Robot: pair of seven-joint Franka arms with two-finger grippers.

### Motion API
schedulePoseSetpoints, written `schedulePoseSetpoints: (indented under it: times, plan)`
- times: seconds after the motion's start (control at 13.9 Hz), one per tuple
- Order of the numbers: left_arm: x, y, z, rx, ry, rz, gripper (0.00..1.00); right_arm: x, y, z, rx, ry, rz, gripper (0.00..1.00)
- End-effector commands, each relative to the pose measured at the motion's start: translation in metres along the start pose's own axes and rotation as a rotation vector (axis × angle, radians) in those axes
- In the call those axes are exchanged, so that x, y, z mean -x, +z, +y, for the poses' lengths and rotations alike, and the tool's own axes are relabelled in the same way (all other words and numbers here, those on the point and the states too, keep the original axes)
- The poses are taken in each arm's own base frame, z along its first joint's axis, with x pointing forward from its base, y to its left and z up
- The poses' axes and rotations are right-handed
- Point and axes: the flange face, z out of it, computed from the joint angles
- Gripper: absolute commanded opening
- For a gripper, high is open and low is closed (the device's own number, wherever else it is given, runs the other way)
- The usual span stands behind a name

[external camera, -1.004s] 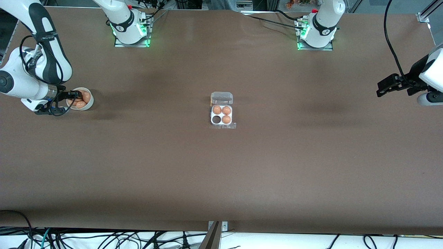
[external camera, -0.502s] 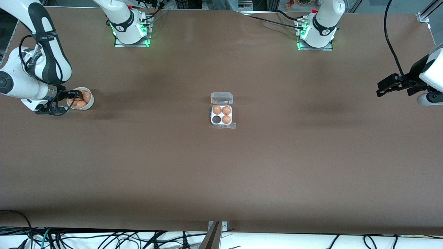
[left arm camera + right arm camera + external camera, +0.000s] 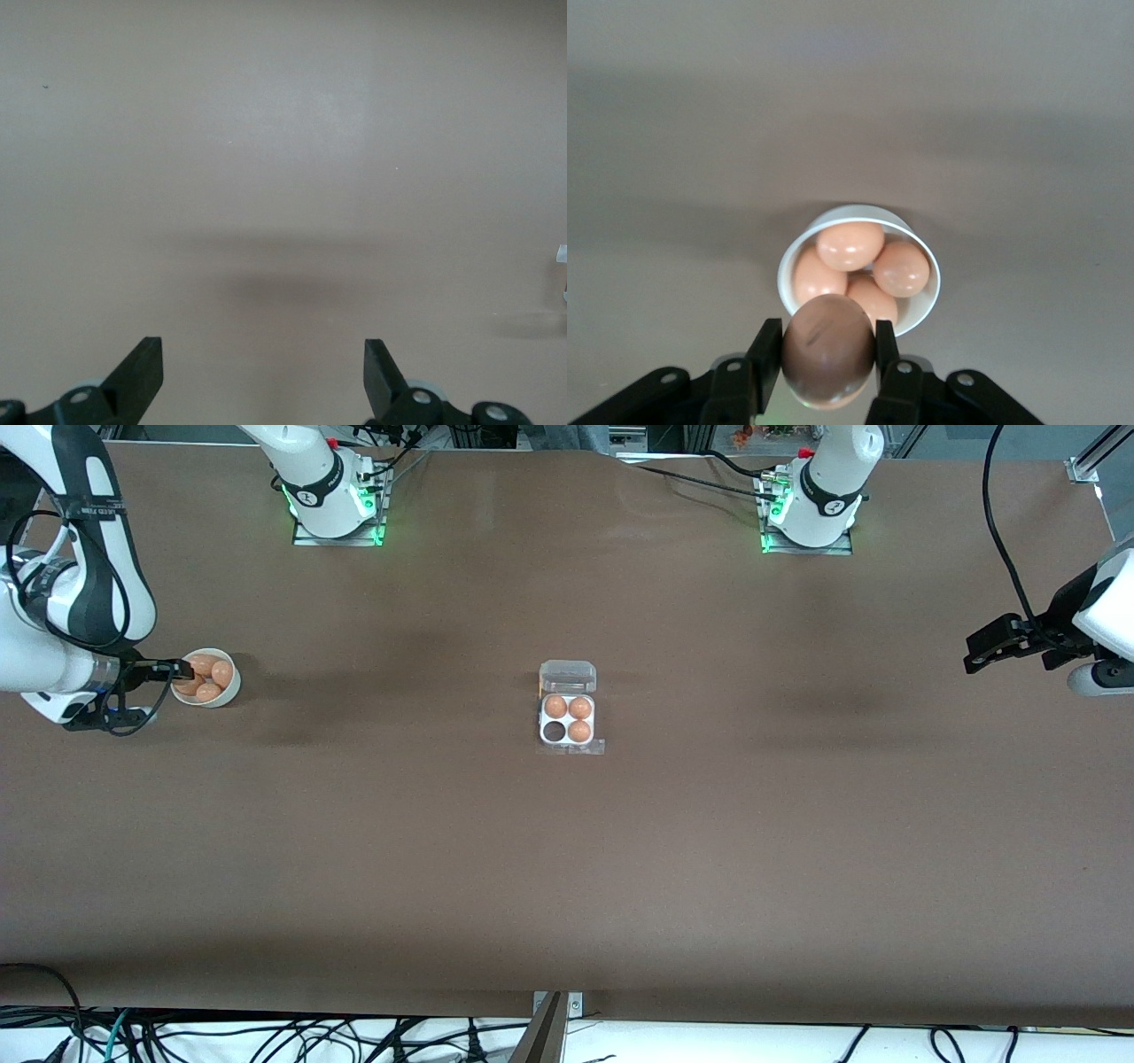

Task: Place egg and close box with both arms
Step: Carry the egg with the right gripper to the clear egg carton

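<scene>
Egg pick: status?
Right gripper shut on egg, lifted over the white bowl. Left gripper open, waiting over bare table. Box lid open, one cell empty. Path unobstructed.

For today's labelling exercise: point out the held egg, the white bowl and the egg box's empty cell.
held egg [image 3: 827, 347], right wrist view, middle of its shell.
white bowl [image 3: 799, 250], right wrist view, its rim.
empty cell [image 3: 555, 732], front view, its dark centre.

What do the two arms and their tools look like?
Both arms are glossy white with black joint bands, on bases lit green. Black cables loop along the right arm and run down to the left arm. Each tool, right and left, is slim, black and two-fingered.
</scene>
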Motion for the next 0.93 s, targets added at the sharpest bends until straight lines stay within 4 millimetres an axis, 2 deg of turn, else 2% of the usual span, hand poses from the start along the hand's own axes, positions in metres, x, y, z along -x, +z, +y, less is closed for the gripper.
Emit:
schedulePoseSetpoints:
  times: [0.0, 0.14, 0.43, 0.65, 0.86]
  plan:
    - [-0.001, -0.005, -0.003, -0.01, 0.018, 0.0, 1.0, -0.022, -0.047, -0.055, 0.038, 0.026, 0.012, 0.38]
    - [-0.002, -0.005, -0.005, -0.018, 0.017, 0.002, 1.0, -0.043, -0.065, -0.116, 0.061, 0.056, 0.046, 0.38]
    - [-0.002, -0.005, -0.005, -0.018, 0.017, 0.001, 1.0, -0.08, -0.073, -0.251, 0.009, 0.119, 0.089, 0.38]
    - [-0.002, -0.005, -0.004, -0.017, 0.017, 0.001, 1.0, -0.105, -0.07, -0.35, -0.053, 0.198, 0.107, 0.38]
    - [-0.002, -0.005, -0.003, -0.015, 0.018, 0.001, 1.0, -0.116, -0.05, -0.452, -0.079, 0.302, 0.119, 0.38]
